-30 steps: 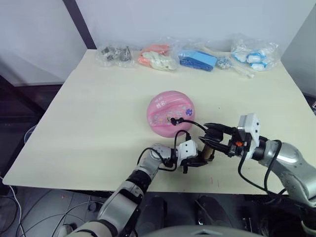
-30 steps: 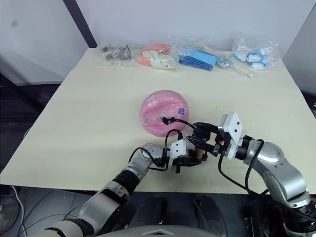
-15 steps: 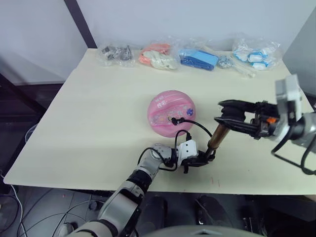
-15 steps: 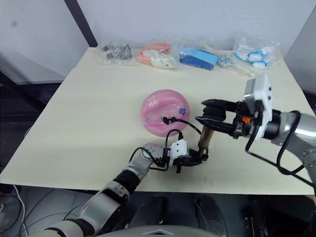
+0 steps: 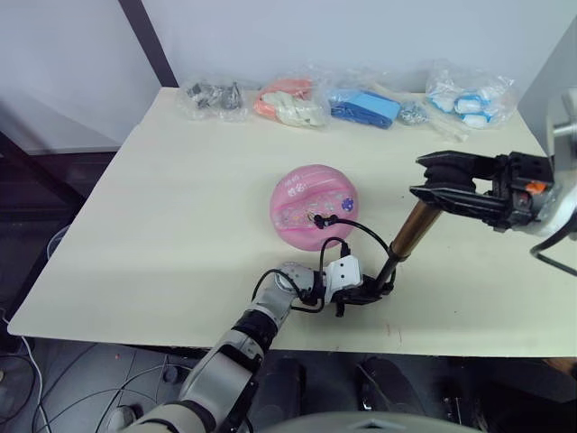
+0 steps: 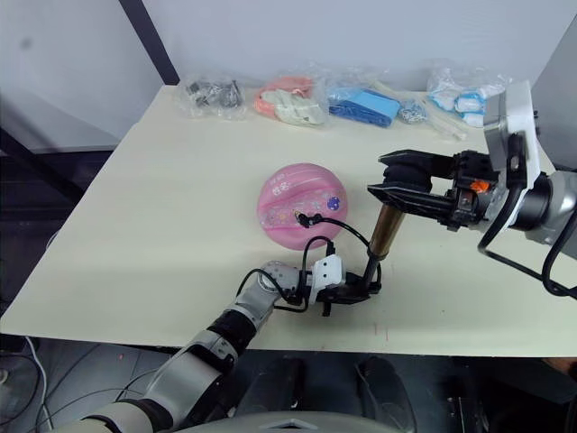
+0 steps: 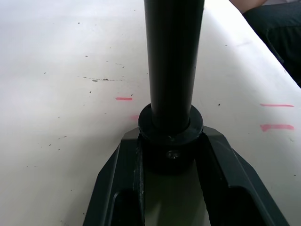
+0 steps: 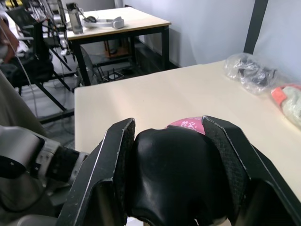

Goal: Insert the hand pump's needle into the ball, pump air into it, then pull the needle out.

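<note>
The pink ball (image 5: 313, 206) sits at the table's middle. A thin black hose (image 5: 361, 232) loops from the hand pump's lower end to a small black fitting (image 5: 317, 217) on the ball's near side; the needle itself is hidden. The hand pump (image 5: 414, 231) stands tilted and drawn out long, gold barrel high, black rod below. My left gripper (image 5: 373, 291) is shut on the pump's black lower end (image 7: 171, 136) at table level. My right gripper (image 5: 431, 183) is shut on the black handle (image 8: 176, 175) at the top, right of the ball.
Several clear bags of small items line the table's far edge: dark parts (image 5: 209, 97), orange and white pieces (image 5: 288, 104), blue pieces (image 5: 361, 106), blue and white pieces (image 5: 466, 95). The table's near edge (image 5: 180, 338) runs just below my left gripper.
My right gripper has risen and moved right with the handle, drawing the pump out from a short, low pose to a long slanted one. The left gripper and the ball stayed put.
</note>
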`<state>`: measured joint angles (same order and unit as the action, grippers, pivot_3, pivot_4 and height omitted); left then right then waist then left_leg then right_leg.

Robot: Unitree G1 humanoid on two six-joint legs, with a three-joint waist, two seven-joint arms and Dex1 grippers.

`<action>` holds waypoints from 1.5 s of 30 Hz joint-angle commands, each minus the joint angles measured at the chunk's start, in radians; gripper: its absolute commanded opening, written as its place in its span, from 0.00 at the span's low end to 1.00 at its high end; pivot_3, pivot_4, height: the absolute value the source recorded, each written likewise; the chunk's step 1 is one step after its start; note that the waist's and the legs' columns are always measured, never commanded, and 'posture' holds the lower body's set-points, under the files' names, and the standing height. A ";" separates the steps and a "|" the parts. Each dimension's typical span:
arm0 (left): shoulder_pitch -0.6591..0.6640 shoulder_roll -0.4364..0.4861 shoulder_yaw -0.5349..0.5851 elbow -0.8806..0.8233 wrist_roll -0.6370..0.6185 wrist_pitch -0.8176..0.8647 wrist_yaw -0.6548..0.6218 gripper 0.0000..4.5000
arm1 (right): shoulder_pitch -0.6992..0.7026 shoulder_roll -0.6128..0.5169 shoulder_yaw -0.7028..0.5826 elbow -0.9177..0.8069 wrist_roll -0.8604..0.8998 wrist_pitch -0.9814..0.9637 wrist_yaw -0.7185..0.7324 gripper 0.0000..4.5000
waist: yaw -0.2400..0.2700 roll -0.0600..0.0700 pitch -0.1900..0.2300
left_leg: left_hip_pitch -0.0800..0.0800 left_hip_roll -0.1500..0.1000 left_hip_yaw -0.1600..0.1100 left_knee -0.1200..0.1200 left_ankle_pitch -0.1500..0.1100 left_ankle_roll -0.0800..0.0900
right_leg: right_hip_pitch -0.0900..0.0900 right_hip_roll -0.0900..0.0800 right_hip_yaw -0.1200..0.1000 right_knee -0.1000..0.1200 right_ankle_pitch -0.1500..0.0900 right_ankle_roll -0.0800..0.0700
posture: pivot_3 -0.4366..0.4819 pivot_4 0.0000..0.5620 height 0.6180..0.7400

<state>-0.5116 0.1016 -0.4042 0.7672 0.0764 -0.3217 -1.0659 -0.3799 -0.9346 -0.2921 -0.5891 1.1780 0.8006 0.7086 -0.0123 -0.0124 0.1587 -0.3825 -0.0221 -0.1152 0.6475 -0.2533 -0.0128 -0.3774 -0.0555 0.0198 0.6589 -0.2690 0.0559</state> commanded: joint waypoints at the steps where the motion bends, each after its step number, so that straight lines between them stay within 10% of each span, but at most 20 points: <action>1: 0.016 0.008 -0.022 0.047 0.031 0.010 0.000 0.22 | 0.101 0.055 0.101 -0.035 -0.156 -0.084 0.028 0.41 | -0.001 0.000 0.000 | 0.000 0.000 0.000 0.000 0.000 0.000 | 0.000 0.000 0.000 0.000 0.000 0.000 | 0.48 0.27 0.97; 24: 0.024 0.018 -0.022 0.033 0.032 0.016 0.001 0.22 | 0.329 0.312 0.410 0.157 -0.634 -0.422 0.114 0.41 | -0.005 -0.002 -0.004 | 0.003 0.000 0.000 0.000 0.000 0.000 | 0.001 0.001 0.001 0.001 -0.002 0.003 | 0.48 0.27 0.97; 45: 0.033 0.023 -0.028 0.026 0.035 0.012 -0.003 0.22 | 0.125 0.122 0.032 -0.025 -0.235 -0.147 0.045 0.41 | -0.003 -0.001 -0.002 | 0.000 0.000 0.000 0.000 0.000 0.000 | 0.000 0.001 0.001 0.000 0.000 0.000 | 0.48 0.27 0.97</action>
<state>-0.5083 0.1068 -0.4059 0.7585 0.0784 -0.3319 -1.0613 -0.1942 -0.7888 -0.1575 -0.5722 0.8622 0.6312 0.7994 -0.0149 -0.0133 0.1568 -0.3821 -0.0222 -0.1152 0.6474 -0.2533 -0.0128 -0.3778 -0.0549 0.0207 0.6594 -0.2691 0.0560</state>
